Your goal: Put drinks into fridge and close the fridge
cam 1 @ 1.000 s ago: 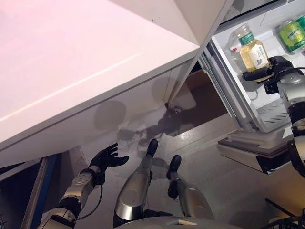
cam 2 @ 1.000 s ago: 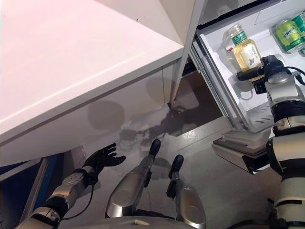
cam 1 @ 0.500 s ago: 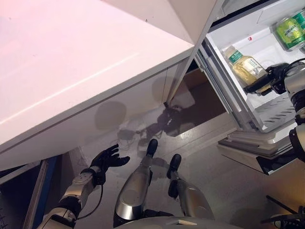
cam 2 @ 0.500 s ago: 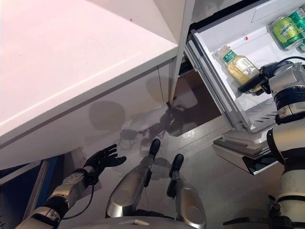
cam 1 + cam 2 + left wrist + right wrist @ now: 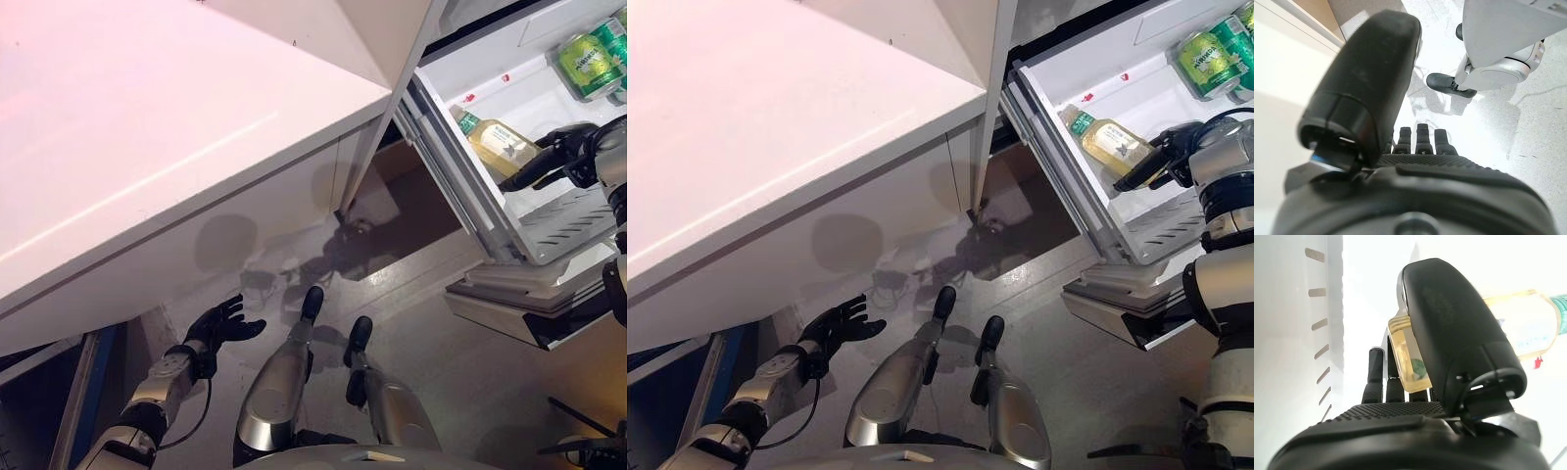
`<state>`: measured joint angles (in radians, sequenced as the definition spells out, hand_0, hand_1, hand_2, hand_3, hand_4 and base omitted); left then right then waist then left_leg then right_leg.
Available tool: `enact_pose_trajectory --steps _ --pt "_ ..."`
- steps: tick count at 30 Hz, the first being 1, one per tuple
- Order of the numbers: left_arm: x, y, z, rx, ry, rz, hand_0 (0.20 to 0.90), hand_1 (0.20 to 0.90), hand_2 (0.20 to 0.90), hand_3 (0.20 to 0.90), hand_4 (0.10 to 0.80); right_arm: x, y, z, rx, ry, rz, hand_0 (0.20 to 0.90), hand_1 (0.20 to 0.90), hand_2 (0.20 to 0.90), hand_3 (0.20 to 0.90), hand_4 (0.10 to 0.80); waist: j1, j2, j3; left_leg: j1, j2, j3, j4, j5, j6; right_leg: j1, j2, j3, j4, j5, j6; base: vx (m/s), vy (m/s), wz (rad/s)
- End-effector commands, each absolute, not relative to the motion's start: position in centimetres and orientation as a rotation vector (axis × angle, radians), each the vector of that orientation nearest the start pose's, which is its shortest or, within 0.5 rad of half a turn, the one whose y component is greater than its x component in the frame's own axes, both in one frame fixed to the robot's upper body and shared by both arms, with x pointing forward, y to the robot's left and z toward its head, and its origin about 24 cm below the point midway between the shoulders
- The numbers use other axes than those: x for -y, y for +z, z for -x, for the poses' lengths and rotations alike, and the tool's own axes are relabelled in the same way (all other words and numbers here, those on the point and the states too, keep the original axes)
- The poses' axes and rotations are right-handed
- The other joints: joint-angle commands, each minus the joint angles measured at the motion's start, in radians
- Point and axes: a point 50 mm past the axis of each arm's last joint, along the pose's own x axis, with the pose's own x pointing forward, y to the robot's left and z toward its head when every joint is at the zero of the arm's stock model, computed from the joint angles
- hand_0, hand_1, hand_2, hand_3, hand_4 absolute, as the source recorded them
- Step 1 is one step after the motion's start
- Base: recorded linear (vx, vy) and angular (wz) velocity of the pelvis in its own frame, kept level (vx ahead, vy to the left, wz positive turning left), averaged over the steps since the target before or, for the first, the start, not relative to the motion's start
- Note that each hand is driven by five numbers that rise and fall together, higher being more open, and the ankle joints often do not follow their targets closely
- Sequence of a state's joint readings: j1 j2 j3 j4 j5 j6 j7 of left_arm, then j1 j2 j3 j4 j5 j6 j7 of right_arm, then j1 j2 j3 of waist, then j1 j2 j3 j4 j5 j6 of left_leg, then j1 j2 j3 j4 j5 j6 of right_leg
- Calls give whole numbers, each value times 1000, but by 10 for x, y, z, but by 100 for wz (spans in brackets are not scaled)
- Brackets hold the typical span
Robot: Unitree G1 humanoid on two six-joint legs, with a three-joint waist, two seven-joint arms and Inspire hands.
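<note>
Low at the robot's left side, the left hand (image 5: 223,324) is hovering above the grey floor (image 5: 460,382) with fingers spread and relaxed, holding nothing. Farther out on the right, the right hand (image 5: 1172,152) is reaching into the open fridge (image 5: 1087,230), its fingers extended beside the base of a bottle (image 5: 1105,141) of pale yellow drink; whether they are touching it cannot be told from the head views, and the wrist view shows the thumb (image 5: 1454,328) lying across the bottle without a closed grip. That bottle is lying tilted on the white fridge shelf (image 5: 568,220). Beyond it, green cans (image 5: 588,64) are sitting at the back.
</note>
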<state>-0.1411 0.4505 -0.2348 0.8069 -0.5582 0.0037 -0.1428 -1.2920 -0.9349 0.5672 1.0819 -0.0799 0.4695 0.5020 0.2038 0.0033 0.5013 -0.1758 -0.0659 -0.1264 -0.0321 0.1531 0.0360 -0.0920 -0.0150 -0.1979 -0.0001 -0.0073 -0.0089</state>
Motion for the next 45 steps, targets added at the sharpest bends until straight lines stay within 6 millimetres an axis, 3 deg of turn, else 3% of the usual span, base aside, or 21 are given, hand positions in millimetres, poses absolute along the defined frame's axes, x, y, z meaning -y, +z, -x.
enact_pose_trajectory --steps 1,10,16,22,23,26,28,29,31,35,40,45 --pt "-269 -92 -187 -774 54 6 900 900 900 900 800 362 289 -351 -577 -256 1103 900 900 900 900 800 -27 -54 -172 45 41 42 -55 -59 -63 -40 -10 22 -18 67 42 16 41 -3" --pt "-276 -106 -166 -882 95 -33 900 900 900 900 800 349 296 -348 -450 -192 1159 900 900 900 900 800 -74 -89 -278 124 32 76 -55 -94 -54 34 -16 57 -50 74 56 31 55 -12" --pt "-278 -119 -147 -964 132 -21 900 900 900 900 800 336 313 -338 -188 -212 1106 900 900 900 900 800 -125 -93 -357 184 29 112 -54 -120 -43 78 -17 93 -47 63 61 72 72 -20" --pt "-276 -131 -127 -1036 158 -1 900 900 900 900 800 335 333 -316 164 -363 908 900 900 900 900 800 -166 -88 -413 235 23 129 -32 -160 -28 116 -16 134 -20 33 58 94 39 -17" --pt "-274 -134 -122 -1059 157 0 900 900 900 900 800 337 338 -308 288 -433 794 900 900 900 900 800 -176 -85 -420 243 18 127 -13 -176 -22 123 -18 146 -7 24 58 80 32 -10" --pt "-268 -139 -115 -1087 143 5 900 900 900 900 800 343 327 -302 388 -484 592 900 900 900 900 800 -185 -76 -426 253 7 118 16 -202 -11 135 -24 162 14 10 57 95 29 -21" --pt "-259 -143 -113 -1102 100 8 900 900 900 900 800 349 299 -299 444 -537 321 900 900 900 900 800 -186 -68 -420 255 -6 109 70 -236 2 142 -34 173 49 -8 55 105 18 -15" --pt "-260 -142 -113 -1103 99 4 900 900 900 900 800 350 297 -298 442 -540 317 900 900 900 900 800 -183 -71 -419 254 -6 109 75 -240 2 143 -34 172 52 -11 55 94 -4 -13" --pt "-249 -146 -112 -1105 62 3 900 900 900 900 800 354 258 -298 468 -580 97 900 900 900 900 800 -177 -65 -388 243 -26 97 185 -296 20 145 -48 175 112 -34 47 132 -25 -7" --pt "-239 -147 -115 -1091 29 -5 900 900 900 900 800 356 233 -293 529 -639 -95 900 900 900 900 800 -163 -60 -337 200 -46 86 319 -366 38 131 -61 169 184 -68 35 52 -34 -3" --pt "-229 -140 -140 -1025 21 -10 900 900 900 900 800 346 233 -296 636 -661 -232 900 900 900 900 800 -148 -40 -245 60 -68 81 493 -431 68 11 -76 158 342 -114 18 -113 -38 9" --pt "-221 -130 -166 -932 54 30 900 900 900 900 800 331 243 -304 725 -599 -352 900 900 900 900 800 -146 -16 -159 -93 -83 89 604 -439 84 -155 -70 154 493 -148 -4 -238 1 9"
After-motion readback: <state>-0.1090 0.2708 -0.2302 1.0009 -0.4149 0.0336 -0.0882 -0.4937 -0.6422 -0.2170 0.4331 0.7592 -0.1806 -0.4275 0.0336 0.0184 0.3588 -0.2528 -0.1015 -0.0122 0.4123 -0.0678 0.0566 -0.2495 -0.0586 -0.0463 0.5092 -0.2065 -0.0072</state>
